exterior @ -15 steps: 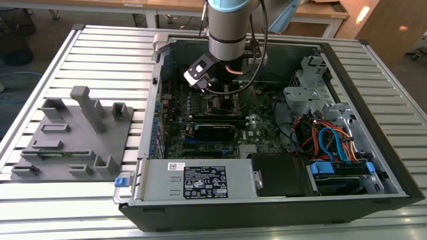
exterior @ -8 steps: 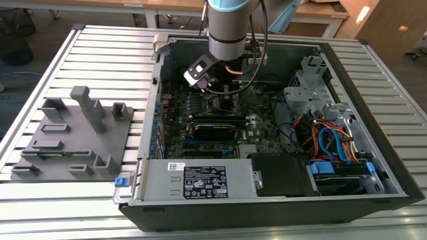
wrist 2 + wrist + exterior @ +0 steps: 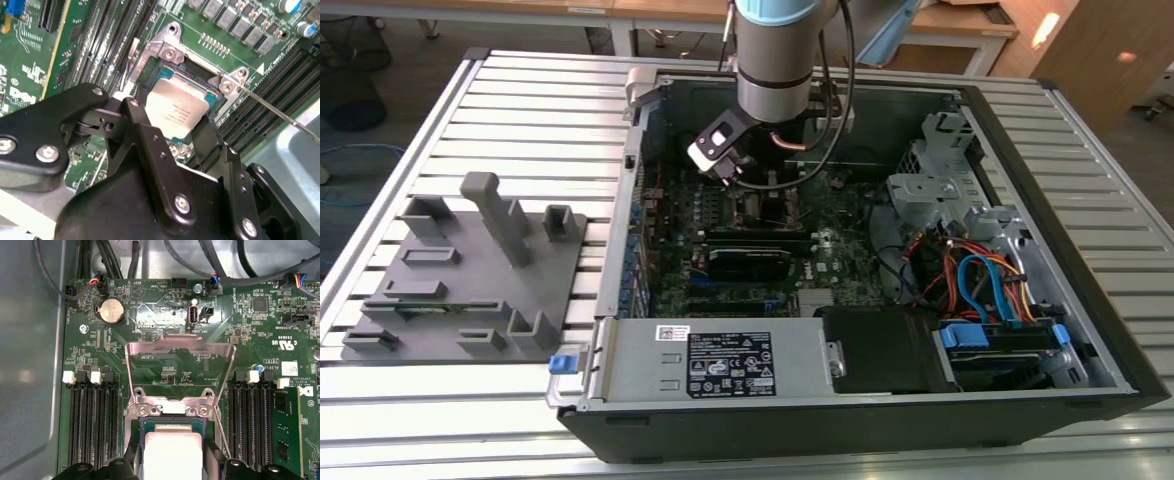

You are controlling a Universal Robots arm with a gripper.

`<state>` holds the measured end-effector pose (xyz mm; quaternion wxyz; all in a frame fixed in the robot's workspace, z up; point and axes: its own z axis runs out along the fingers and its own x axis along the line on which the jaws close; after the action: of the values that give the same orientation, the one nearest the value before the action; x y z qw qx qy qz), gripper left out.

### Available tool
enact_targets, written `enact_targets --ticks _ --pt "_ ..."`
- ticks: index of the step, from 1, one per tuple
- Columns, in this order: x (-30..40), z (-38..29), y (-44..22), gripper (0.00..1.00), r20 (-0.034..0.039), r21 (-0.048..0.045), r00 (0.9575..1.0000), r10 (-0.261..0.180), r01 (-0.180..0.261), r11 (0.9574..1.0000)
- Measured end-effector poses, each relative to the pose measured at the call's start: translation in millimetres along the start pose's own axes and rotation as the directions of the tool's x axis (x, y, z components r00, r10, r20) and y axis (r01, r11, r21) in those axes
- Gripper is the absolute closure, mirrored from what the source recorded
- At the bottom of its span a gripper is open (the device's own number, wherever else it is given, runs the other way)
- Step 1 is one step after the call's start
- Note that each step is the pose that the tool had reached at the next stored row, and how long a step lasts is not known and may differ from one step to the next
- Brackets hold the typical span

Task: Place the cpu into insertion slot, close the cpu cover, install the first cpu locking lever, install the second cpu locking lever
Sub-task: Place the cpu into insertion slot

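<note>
The cpu (image 3: 176, 106), a square chip with a dull silver top, sits between my gripper's (image 3: 172, 129) two black fingers (image 3: 139, 125), which press its opposite edges. It lies level in or just above the insertion slot (image 3: 165, 49), the dark square socket with a silver rim; I cannot tell whether it is fully seated. In the first wrist view the cpu (image 3: 172, 452) shows between the fingers (image 3: 132, 456), and the cpu cover (image 3: 180, 344) stands raised open on its hinge behind the insertion slot (image 3: 172, 426). A thin wire locking lever (image 3: 277, 112) sticks out beside the socket. The exterior view shows the gripper (image 3: 750, 188) low inside the case.
Long black memory slots (image 3: 92, 425) flank the socket on both sides. The open computer case (image 3: 1067, 250) holds a labelled power supply box (image 3: 714, 362), a black card (image 3: 747, 265) and bundled cables (image 3: 981, 285). A grey fixture block (image 3: 467, 275) lies at the exterior view's left.
</note>
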<state>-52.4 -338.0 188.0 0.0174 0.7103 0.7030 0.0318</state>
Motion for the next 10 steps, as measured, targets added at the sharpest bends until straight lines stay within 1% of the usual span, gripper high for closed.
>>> enact_targets --ticks 10 --pt "-0.1 -0.2 0.0 0.40 0.0004 0.0003 1.0000 0.000 0.000 1.0000"
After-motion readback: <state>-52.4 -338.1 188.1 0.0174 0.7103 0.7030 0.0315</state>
